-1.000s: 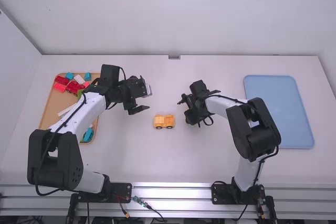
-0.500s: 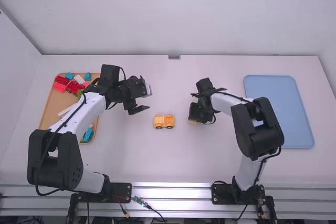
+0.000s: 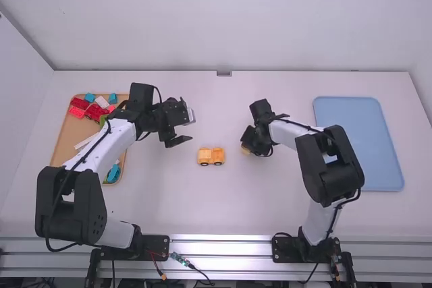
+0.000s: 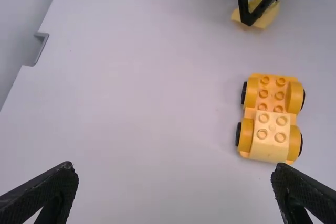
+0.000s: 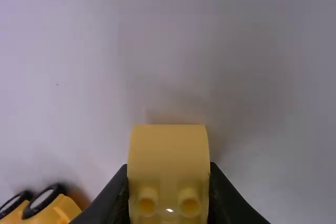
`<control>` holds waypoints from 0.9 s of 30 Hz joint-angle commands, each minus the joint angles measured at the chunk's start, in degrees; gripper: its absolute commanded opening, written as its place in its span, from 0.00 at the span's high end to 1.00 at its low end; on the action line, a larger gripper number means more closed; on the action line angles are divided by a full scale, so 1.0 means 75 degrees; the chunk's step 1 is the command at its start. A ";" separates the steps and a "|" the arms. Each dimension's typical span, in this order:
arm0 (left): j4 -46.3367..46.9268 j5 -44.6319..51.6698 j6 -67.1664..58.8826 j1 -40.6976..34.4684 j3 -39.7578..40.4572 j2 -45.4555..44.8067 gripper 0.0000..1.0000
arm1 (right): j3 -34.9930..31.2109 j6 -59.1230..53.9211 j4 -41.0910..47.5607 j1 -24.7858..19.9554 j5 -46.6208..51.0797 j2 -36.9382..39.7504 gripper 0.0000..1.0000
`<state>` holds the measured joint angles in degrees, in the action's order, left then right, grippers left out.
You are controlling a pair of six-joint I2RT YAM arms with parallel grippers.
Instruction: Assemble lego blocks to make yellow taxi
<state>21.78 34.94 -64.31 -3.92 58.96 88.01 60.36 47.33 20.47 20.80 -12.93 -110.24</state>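
While left gripper's (image 3: pixel 187 128) two fingers apart, one yellow block (image 5: pixel 168 153) tight between right gripper's (image 3: pixel 248 145) two, one car (image 4: pixel 271 132) nearby

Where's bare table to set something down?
Bare table: between toy car and near rail, and between right pincer and back wall. Crowded: tan tray of blocks, and right of the car, where that pincer grips a yellow block.

In my high view, a plain pale back wall (image 3: pixel 216 18) rises behind a broad white table (image 3: pixel 202 210). A pale left wall (image 3: pixel 17 112) meets it in a slanting corner line, and a right wall (image 3: pixel 422 59) stands beyond the table's other side. I see a small grey metal fitting (image 3: pixel 224 73) midway along the far edge, and ribbed silver metal (image 3: pixel 236 255) along the near edge. The light is soft.
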 commanded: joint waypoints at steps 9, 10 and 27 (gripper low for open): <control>0.0032 0.0326 0.0020 -0.0003 -0.0073 -0.0155 0.01 | -0.0096 0.1000 0.0291 -0.0189 -0.0536 -0.0102 1.00; 0.0032 0.0440 0.0020 -0.0035 -0.0073 -0.0155 0.01 | -0.0090 0.1335 0.0344 -0.0189 -0.0449 -0.0102 1.00; 0.0029 0.0490 0.0017 -0.0041 -0.0073 -0.0155 0.01 | -0.0090 0.6231 0.2124 0.0143 0.1795 -0.0102 1.00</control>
<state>21.80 36.91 -64.34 -3.92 58.98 88.01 61.23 86.80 35.59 20.91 -2.26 -109.38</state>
